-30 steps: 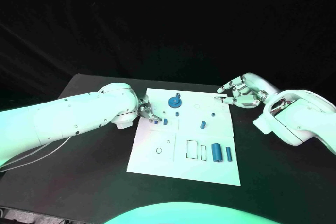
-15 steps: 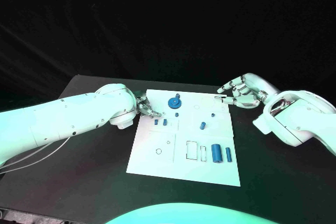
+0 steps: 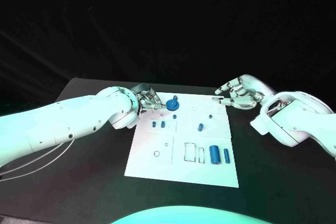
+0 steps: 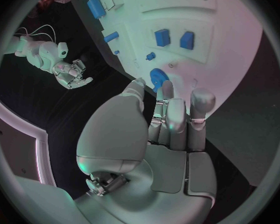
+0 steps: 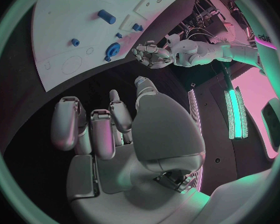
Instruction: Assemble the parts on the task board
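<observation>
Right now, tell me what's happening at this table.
A two-armed robot is assembling small blue parts on the white task board. Its left hand is at the board's far left corner, beside the round blue gear, holding nothing. The right hand waits off the far right corner, also holding nothing. Two blue blocks and several blue cylinders lie on the board.

In the head view the left hand (image 3: 147,100) is partly hidden behind its own white forearm at the task board's (image 3: 158,161) far-left corner, so whether its fingers touch the board cannot be told. The blue gear-like part (image 3: 172,105) beside it and the small blue pegs (image 3: 201,127) can be made out.
</observation>
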